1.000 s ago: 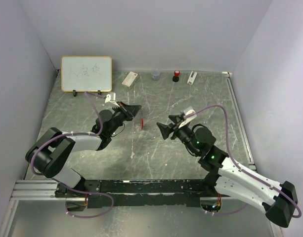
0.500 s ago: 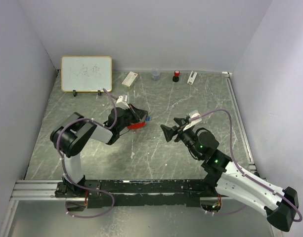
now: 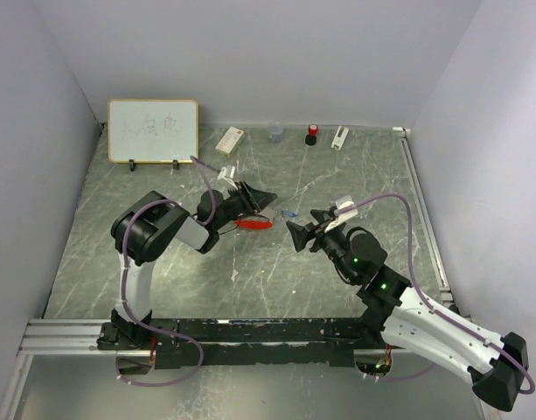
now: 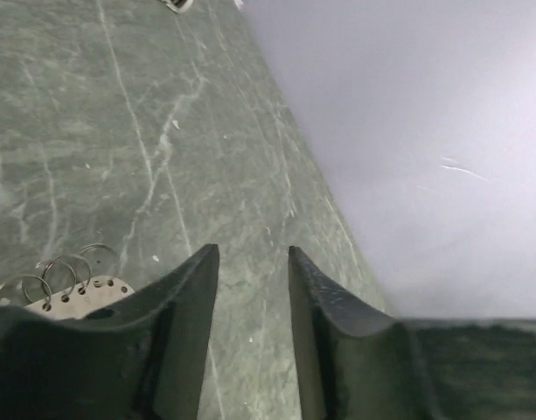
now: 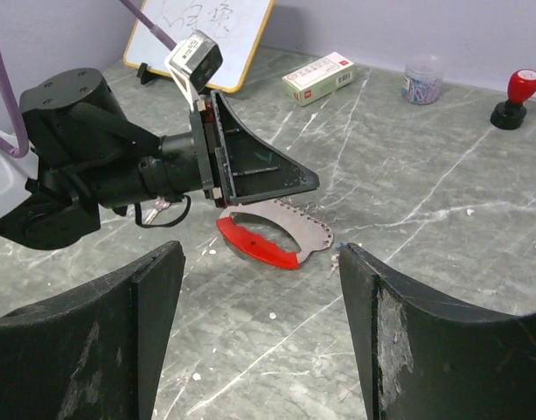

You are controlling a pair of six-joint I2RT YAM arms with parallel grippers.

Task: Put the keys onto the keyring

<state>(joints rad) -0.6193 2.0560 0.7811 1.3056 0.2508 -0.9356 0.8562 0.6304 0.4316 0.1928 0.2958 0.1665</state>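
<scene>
The keyring (image 3: 253,223) lies flat on the table: a red oblong fob (image 5: 257,244) joined to a grey holed metal plate (image 5: 295,224). Its wire rings (image 4: 68,270) show at the lower left of the left wrist view. My left gripper (image 3: 266,198) hovers just above and behind it, open, with only bare table between its fingers (image 4: 195,289). A small blue-headed key (image 3: 289,213) lies just right of the keyring. My right gripper (image 5: 261,254) faces the keyring from the near right, wide open and empty. Something silver like a key blade (image 5: 159,209) peeks from under the left wrist.
Along the back wall stand a whiteboard (image 3: 153,131), a white and red box (image 3: 230,140), a jar of clips (image 3: 275,134), a red stamp (image 3: 311,134) and a small white item (image 3: 339,137). Purple walls close in both sides.
My left gripper was shut and has opened, swinging right; the keyring now lies on the table beneath it. The blue key sits further right. The right gripper barely moved.
</scene>
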